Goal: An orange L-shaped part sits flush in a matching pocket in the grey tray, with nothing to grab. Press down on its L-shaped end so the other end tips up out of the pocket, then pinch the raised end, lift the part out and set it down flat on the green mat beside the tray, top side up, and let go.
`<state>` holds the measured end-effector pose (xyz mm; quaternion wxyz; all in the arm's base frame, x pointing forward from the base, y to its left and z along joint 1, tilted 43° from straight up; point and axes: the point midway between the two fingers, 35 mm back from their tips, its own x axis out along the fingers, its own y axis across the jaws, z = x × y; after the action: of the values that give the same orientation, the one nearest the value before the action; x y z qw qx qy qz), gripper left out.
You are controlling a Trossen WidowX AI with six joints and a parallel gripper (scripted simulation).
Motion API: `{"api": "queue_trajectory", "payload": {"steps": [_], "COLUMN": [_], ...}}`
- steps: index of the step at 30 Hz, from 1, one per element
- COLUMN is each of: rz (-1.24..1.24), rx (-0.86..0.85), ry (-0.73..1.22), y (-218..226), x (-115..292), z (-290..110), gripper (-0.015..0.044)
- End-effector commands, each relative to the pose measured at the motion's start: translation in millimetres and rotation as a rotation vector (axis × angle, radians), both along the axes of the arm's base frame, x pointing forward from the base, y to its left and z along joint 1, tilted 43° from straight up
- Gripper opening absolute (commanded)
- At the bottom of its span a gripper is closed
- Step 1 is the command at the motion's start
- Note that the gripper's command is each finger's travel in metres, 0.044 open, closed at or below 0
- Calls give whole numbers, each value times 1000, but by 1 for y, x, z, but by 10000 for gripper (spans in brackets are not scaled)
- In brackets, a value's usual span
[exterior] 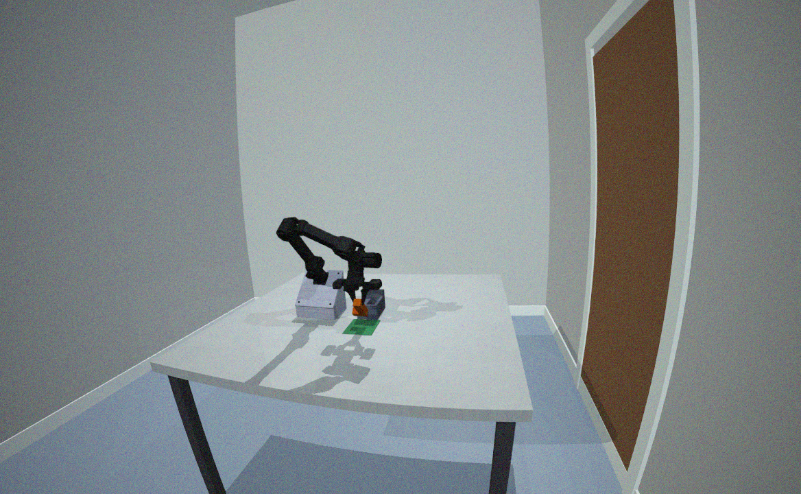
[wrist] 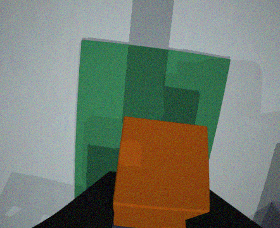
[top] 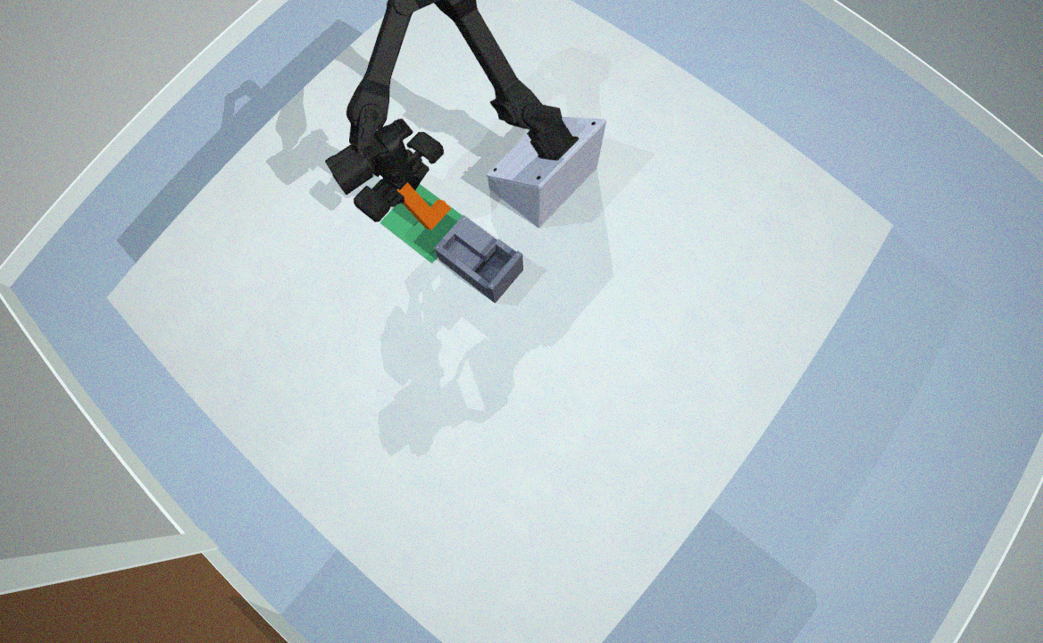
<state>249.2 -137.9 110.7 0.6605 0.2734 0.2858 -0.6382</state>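
Note:
The orange L-shaped part (top: 431, 214) (exterior: 359, 307) (wrist: 165, 164) is out of its pocket and hangs above the green mat (top: 407, 231) (exterior: 361, 329) (wrist: 99, 79), casting a shadow on it. My gripper (top: 403, 192) (exterior: 359, 298) is shut on the part's straight end. The L-shaped end points towards the grey tray (top: 506, 279) (exterior: 379, 304) in the top view. The tray stands at the mat's edge, and its pocket is empty. In the wrist view the near end of the part fills the lower middle and hides the fingertips and part of the mat.
The pale robot base (top: 570, 188) (exterior: 319, 306) stands beside the tray and mat. The table's near edge (exterior: 341, 403) shows in the exterior view. The arm arches from the base over to the mat.

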Motion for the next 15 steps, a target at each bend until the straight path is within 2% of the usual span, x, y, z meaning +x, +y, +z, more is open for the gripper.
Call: {"api": "queue_trajectory", "payload": {"steps": [1, 15], "rz": [2, 2], "rx": [5, 3], "ry": [9, 9], "y": [-5, -20], "x": [-2, -1], "z": [-7, -23], "gripper": [0, 0]}}
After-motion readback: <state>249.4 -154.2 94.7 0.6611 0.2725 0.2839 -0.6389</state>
